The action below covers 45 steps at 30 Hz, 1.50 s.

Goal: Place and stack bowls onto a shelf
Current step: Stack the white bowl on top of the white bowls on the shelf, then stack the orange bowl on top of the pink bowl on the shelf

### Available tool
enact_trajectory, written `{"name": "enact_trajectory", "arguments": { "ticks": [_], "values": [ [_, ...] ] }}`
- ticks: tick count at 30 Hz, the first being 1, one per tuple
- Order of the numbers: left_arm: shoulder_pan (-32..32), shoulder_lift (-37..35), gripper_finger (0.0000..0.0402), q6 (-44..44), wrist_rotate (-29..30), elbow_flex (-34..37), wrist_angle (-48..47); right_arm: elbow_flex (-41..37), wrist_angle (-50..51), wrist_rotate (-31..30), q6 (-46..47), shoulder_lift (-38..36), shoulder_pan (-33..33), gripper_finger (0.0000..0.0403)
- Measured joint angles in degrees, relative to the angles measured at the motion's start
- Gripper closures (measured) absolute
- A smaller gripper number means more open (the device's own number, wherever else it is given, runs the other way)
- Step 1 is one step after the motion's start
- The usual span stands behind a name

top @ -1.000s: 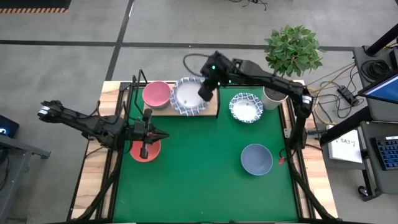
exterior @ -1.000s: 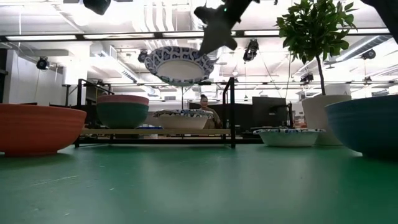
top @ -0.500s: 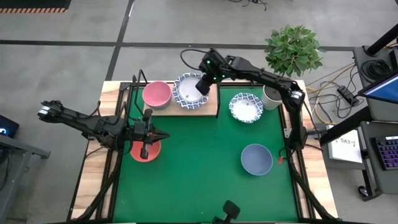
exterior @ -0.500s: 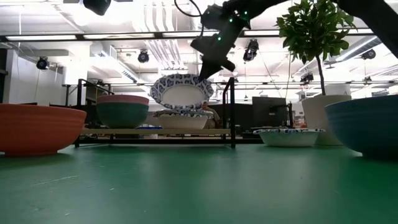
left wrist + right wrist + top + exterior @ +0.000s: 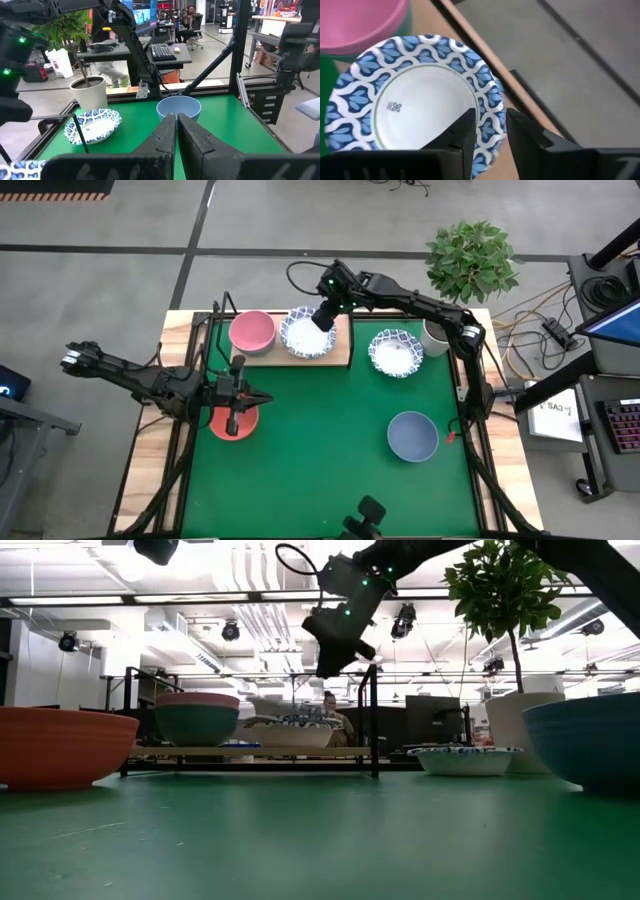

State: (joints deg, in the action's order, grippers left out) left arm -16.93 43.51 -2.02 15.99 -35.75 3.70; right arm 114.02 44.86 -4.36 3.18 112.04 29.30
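I read the right gripper [image 5: 487, 125] open above the patterned bowl on the shelf [image 5: 340, 358], right end; the bowl lies directly beneath it.

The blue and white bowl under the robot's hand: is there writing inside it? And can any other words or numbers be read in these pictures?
Patterned bowl on the shelf: a small grey mark on the white inside, too blurred to read.
Paper sheet on the stand right of the table: print that looks like "SA3", the rest too small to read.
Screens in the room behind: too blurred to read.
Nothing else carries readable text.
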Motion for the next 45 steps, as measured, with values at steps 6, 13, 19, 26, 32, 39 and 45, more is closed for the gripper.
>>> {"name": "enact_trajectory", "arguments": {
  "ticks": [6,13,19,26,32,39,45],
  "values": [
    [0.02,0.00,0.0402,-0.02,0.00,0.00,-0.36,0.00,0.15,-0.39,-1.52,-0.95,-0.06,0.0290],
    [0.04,0.00,0.0402,0.03,0.00,0.00,-1.86,-0.37,1.69,4.15,-4.17,-1.12,-2.61,0.0310],
    [0.04,0.02,0.0402,0.94,0.00,0.02,-3.93,-3.89,0.39,4.39,-9.42,-4.67,-8.28,0.0348],
    [0.04,0.85,0.0402,1.07,0.00,0.02,-3.95,-18.80,-7.98,4.35,-9.97,-14.18,-15.93,0.0383],
    [0.04,2.38,0.0402,1.51,0.18,0.02,-3.75,-34.91,-17.38,4.42,-9.34,-24.17,-22.12,0.0390],
    [0.04,4.16,0.0402,10.88,6.02,-1.03,-10.68,-52.57,-29.77,4.39,-8.64,-35.42,-27.59,0.0390],
    [0.04,9.93,0.0402,30.05,9.69,-7.84,-30.69,-65.73,-41.56,4.39,-9.53,-43.88,-29.49,0.0390]
  ]
}}
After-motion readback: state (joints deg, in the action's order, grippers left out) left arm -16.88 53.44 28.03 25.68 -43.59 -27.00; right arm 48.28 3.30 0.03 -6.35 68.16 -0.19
